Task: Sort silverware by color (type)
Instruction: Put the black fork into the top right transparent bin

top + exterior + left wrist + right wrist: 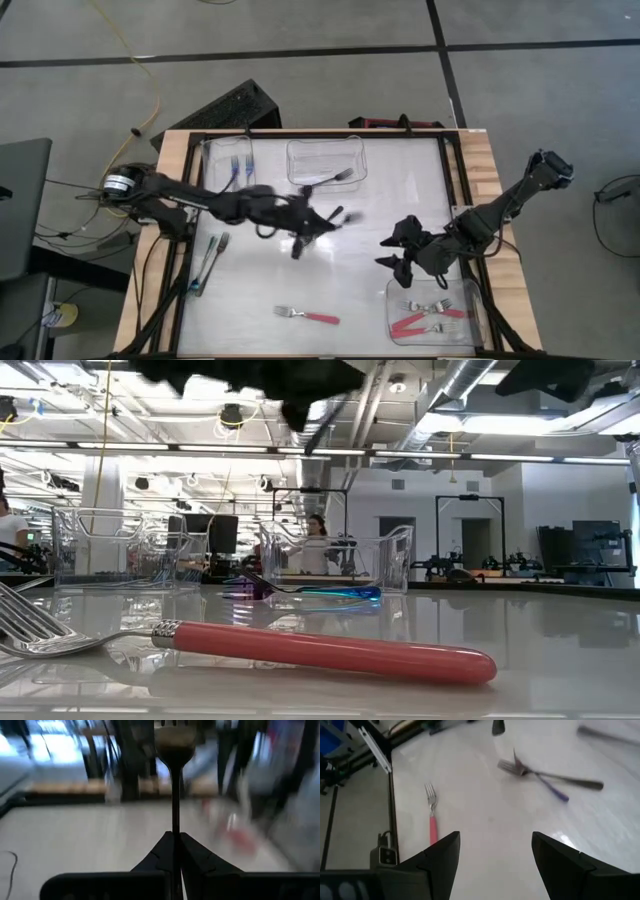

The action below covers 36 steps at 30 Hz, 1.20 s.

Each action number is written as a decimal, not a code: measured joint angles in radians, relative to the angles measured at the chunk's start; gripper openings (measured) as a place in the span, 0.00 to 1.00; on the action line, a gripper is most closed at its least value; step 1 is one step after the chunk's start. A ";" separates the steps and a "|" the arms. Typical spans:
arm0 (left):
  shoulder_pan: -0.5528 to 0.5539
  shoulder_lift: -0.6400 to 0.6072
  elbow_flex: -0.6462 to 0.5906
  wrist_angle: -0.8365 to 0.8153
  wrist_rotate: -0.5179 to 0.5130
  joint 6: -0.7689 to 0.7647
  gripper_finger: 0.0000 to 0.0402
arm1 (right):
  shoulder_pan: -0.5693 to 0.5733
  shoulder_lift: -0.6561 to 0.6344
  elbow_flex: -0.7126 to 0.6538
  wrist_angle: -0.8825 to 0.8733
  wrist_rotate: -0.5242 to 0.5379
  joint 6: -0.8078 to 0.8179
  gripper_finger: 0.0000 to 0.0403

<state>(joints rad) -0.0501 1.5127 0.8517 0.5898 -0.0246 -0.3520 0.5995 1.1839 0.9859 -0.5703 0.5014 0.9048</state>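
From above, red forks [425, 318] already lie in the near right tub [470, 335] and blue ones [240, 170] in the far left tub [212, 160]; one red fork [308, 316] and a left-edge pair [208, 262] remain on the glossy table [370, 240]

At table level, a workshop lies beyond

The left gripper [175, 842] pinches a black-handled fork [175, 795]

The right gripper [495, 852] hovers spread wide, empty
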 joint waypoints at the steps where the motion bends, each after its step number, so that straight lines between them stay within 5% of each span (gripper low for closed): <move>1: 0.010 -0.009 -0.068 0.146 0.001 -0.069 0.00 | 0.000 0.000 0.000 0.008 0.015 -0.009 0.67; 5: 0.018 0.029 -0.225 0.662 -0.059 -0.323 0.00 | -0.021 0.000 0.000 0.109 0.114 -0.105 0.67; 9: -0.007 0.100 -0.236 0.862 -0.053 -0.456 0.00 | -0.110 0.000 0.000 0.323 0.067 -0.320 0.67; 19: -0.088 0.127 -0.129 0.861 0.172 -0.467 0.00 | -0.349 -0.006 0.000 0.636 -0.293 -0.719 0.67; 25: -0.129 0.127 -0.115 0.855 0.149 -0.457 0.00 | -0.380 -0.007 0.000 0.835 -0.546 -0.874 0.67; 36: -0.162 0.127 -0.115 0.754 0.122 -0.482 0.00 | -0.401 0.021 0.044 0.903 -0.623 -0.958 0.67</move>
<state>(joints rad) -0.2119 1.6398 0.7368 1.3435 0.0973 -0.8343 0.1988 1.2051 1.0301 0.3330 -0.1221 -0.0536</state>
